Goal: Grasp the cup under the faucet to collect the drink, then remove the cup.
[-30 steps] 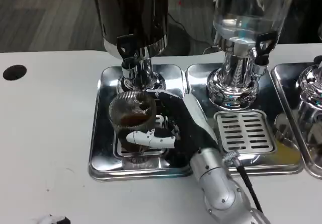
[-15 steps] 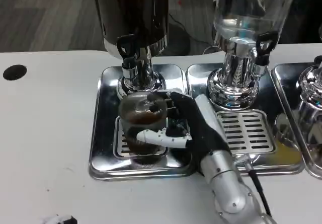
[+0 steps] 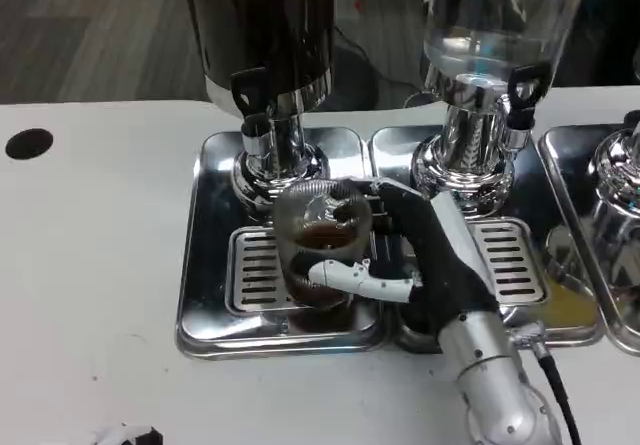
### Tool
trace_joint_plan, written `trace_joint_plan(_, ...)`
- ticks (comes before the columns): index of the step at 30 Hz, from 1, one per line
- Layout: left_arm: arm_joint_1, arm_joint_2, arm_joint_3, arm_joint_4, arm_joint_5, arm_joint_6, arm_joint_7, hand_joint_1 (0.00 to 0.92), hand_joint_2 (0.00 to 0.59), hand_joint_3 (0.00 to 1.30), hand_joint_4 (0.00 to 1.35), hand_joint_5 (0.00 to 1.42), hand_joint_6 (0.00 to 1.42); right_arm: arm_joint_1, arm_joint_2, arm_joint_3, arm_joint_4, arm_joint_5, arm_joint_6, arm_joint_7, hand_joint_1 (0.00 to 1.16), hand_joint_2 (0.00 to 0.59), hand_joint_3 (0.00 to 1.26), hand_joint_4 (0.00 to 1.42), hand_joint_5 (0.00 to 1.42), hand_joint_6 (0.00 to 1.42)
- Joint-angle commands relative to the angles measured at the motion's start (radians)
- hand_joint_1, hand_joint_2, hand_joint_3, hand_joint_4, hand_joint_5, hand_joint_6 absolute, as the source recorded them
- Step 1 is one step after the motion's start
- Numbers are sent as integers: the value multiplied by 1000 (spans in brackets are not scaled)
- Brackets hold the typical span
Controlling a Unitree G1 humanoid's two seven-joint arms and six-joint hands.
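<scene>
A clear ribbed cup [image 3: 321, 237] with dark drink in its bottom is gripped by my right hand [image 3: 415, 260], thumb across its front and fingers behind. The cup stands over the right part of the left drip tray [image 3: 205, 265], to the right of and below the faucet [image 3: 253, 125] of the dark dispenser [image 3: 262, 25]. I cannot tell whether it rests on the grille or is lifted. At the bottom edge a small white bit of my left hand [image 3: 125, 435] shows, its fingers out of frame.
A clear dispenser [image 3: 490, 35] with its own faucet [image 3: 520, 105] and drip tray [image 3: 500, 255] stands to the right. A third chrome dispenser [image 3: 620, 175] sits at the far right. A black hole [image 3: 28, 143] marks the white table's left.
My right hand has carried the cup to the right and slightly toward me, out from under the dark dispenser's faucet. The forearm shifted right with it.
</scene>
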Motion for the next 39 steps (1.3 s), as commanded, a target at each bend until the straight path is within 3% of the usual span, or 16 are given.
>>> trace_joint_plan(1, 6, 6, -14, -1, 24, 5, -7, 0, 124, 328, 240, 329, 498, 31, -11, -11, -89, 13, -32, 16, 765, 90, 431, 496, 457, 301)
trace_joint_plan(10, -11, 3, -46, 10, 46, 12, -10, 0, 124, 328, 240, 329, 498, 133, -81, -21, -224, 11, -65, 54, 749, 93, 441, 496, 464, 301)
trace_joint_plan(18, -29, 6, -71, 15, 56, 30, -12, 0, 124, 323, 247, 330, 501, 234, -137, -47, -289, 30, -119, 84, 745, 94, 446, 496, 464, 301)
trace_joint_plan(29, -57, 7, -116, 12, 92, 67, -27, 0, 124, 315, 250, 334, 512, 402, -219, -128, -318, 80, -294, 105, 745, 94, 446, 496, 464, 301)
trace_joint_plan(39, -61, 5, -140, 3, 109, 95, -30, 0, 124, 311, 241, 335, 514, 489, -272, -189, -278, 94, -443, 113, 736, 93, 447, 496, 473, 301)
